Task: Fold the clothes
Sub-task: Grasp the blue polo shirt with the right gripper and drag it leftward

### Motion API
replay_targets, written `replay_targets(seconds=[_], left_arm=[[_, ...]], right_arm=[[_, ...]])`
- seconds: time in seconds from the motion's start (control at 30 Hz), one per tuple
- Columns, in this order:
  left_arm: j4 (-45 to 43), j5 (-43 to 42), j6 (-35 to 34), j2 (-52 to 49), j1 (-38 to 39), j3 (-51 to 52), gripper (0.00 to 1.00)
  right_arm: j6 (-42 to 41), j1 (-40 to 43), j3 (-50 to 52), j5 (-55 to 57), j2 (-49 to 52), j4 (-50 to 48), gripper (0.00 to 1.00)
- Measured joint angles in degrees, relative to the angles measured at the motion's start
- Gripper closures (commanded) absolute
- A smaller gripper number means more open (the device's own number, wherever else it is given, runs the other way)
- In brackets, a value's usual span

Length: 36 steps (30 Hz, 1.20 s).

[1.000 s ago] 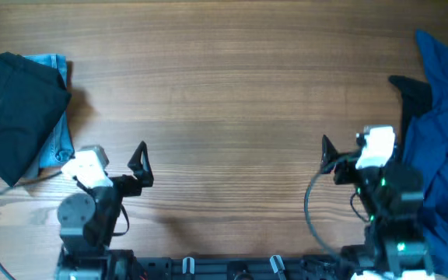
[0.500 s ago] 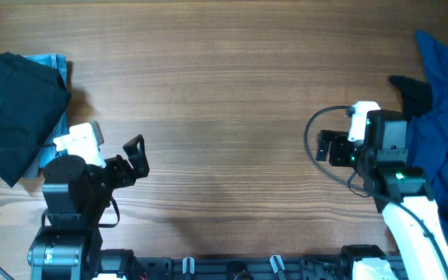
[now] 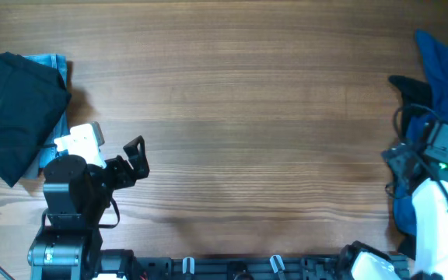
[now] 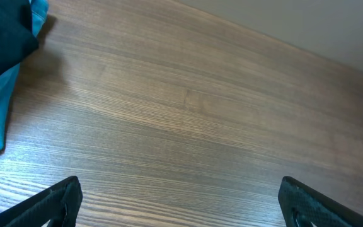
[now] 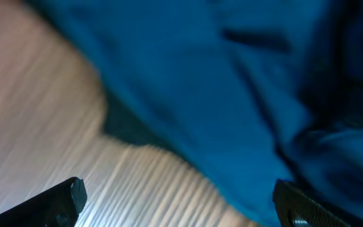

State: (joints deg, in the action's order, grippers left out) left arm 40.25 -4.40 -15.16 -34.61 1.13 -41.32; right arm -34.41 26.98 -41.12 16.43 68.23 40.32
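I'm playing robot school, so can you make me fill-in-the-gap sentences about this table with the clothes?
1. The blue shirt lies on the table's ___ side.
2. The dark garment lies on top of a light-___ piece.
3. The left gripper and the right gripper both have their jaws ___.
4. The right gripper hovers over the edge of the ___.

Missing words: right; blue; open; shirt.
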Motion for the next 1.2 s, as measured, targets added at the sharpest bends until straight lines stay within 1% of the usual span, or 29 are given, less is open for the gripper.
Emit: replay_targets(seconds=[0.03, 0.1, 0.27, 0.33, 0.4, 0.43, 0.5, 0.53, 0.57, 0.63, 0.77, 0.9, 1.07, 1.2], left_arm=[[0.0, 0.0, 0.0, 0.0, 0.0, 0.0, 0.00], [0.0, 0.0, 0.0, 0.0, 0.0, 0.0, 0.00], [0.1, 0.0, 0.0, 0.0, 0.0, 0.0, 0.00], [0.1, 0.0, 0.0, 0.0, 0.0, 0.0, 0.00], [0.1, 0.0, 0.0, 0.0, 0.0, 0.0, 0.00], [0.1, 0.0, 0.0, 0.0, 0.0, 0.0, 0.00], [0.1, 0.0, 0.0, 0.0, 0.0, 0.0, 0.00], [0.1, 0.0, 0.0, 0.0, 0.0, 0.0, 0.00], [0.1, 0.0, 0.0, 0.0, 0.0, 0.0, 0.00], [0.1, 0.0, 0.0, 0.0, 0.0, 0.0, 0.00], [0.1, 0.0, 0.0, 0.0, 0.0, 0.0, 0.00], [0.1, 0.0, 0.0, 0.0, 0.0, 0.0, 0.00], [0.5, 0.0, 0.0, 0.0, 0.0, 0.0, 0.00], [1.3, 0.0, 0.0, 0.0, 0.0, 0.0, 0.00]], right_arm=[[-0.3, 1.1, 0.0, 0.2, 0.7, -0.5, 0.02], [-0.6, 3.9, 0.0, 0.5, 3.0, -1.9, 0.11], [-1.4, 5.1, 0.0, 0.6, 8.2, -4.5, 0.14], [-1.4, 5.1, 0.0, 0.6, 10.6, -5.7, 0.21], [-1.6, 5.1, 0.0, 0.6, 13.3, -6.6, 0.34], [-1.7, 5.1, 0.0, 0.5, 14.6, -7.1, 0.46], [-1.6, 5.1, 0.0, 0.6, 16.4, -7.8, 0.63], [-1.3, 5.1, 0.0, 0.6, 17.0, -7.9, 0.76], [-1.3, 5.1, 0.0, 0.7, 17.5, -8.0, 0.86], [-1.6, 5.1, 0.0, 0.7, 17.9, -8.0, 0.96], [-1.5, 5.1, 0.0, 0.0, 17.7, -7.3, 0.96], [-1.5, 5.2, -1.9, -4.3, 14.8, -3.4, 0.96], [2.2, 5.4, -13.1, -14.2, 6.5, -2.7, 0.96], [5.9, 5.4, -20.5, -22.1, -1.0, -5.2, 0.96]])
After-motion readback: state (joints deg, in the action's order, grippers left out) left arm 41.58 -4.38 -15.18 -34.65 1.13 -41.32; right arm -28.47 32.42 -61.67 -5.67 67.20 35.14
